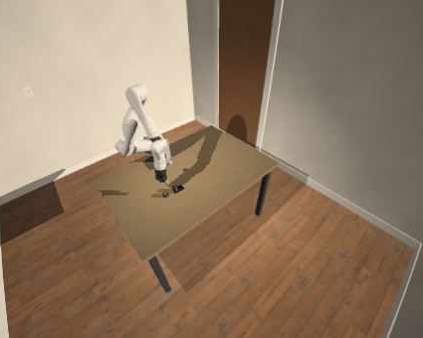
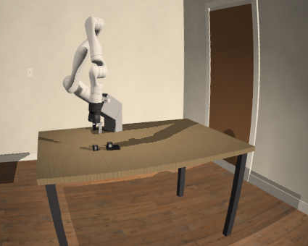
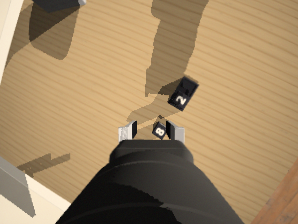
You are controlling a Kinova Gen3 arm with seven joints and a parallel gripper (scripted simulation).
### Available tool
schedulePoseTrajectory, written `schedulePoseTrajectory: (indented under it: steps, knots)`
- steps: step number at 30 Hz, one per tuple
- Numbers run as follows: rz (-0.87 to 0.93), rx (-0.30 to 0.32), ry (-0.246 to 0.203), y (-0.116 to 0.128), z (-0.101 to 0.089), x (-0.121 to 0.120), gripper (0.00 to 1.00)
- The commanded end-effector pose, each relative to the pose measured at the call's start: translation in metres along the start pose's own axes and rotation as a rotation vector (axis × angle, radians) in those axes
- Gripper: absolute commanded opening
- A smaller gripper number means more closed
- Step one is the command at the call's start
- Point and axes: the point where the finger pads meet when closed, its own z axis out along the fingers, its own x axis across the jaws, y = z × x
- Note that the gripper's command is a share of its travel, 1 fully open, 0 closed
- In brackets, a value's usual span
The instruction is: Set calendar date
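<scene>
A small black tray point(image 3: 184, 92) lies on the wooden table and holds one black cube with a white 2 point(image 3: 181, 99) facing up at one end. Its other end looks empty. A second black cube with a white 8 point(image 3: 159, 131) on top lies loose on the table beside the tray. My gripper point(image 3: 151, 126) is open and empty, up above the table. In the wrist view the 8 cube shows between the fingers, well below them. The top and exterior views show the gripper point(image 2: 97, 127), the loose cube point(image 2: 95, 147) and the tray point(image 2: 113, 146); they also show in the top view: gripper point(image 1: 161, 181), cube point(image 1: 166, 195), tray point(image 1: 178, 189).
A grey block point(image 2: 111, 116) stands at the table's back edge by the arm's base. The table's edges are far from the cubes. A door and walls stand behind the table.
</scene>
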Motion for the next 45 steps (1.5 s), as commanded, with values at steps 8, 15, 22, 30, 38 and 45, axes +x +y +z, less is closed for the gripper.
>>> schedulePoseTrajectory:
  steps: [8,15,22,30,38,45]
  knots:
    - [0.408,-0.037,-0.015,-0.007,0.0,0.004,1.0]
    - [0.836,-0.034,-0.012,-0.017,0.0,0.012,1.0]
    - [1.127,-0.021,-0.003,-0.023,-0.001,0.019,1.0]
    - [1.535,0.018,0.014,-0.032,-0.001,0.032,1.0]
    - [1.808,0.063,0.024,-0.039,-0.002,0.042,1.0]
    - [1.97,0.098,0.028,-0.043,-0.003,0.049,1.0]
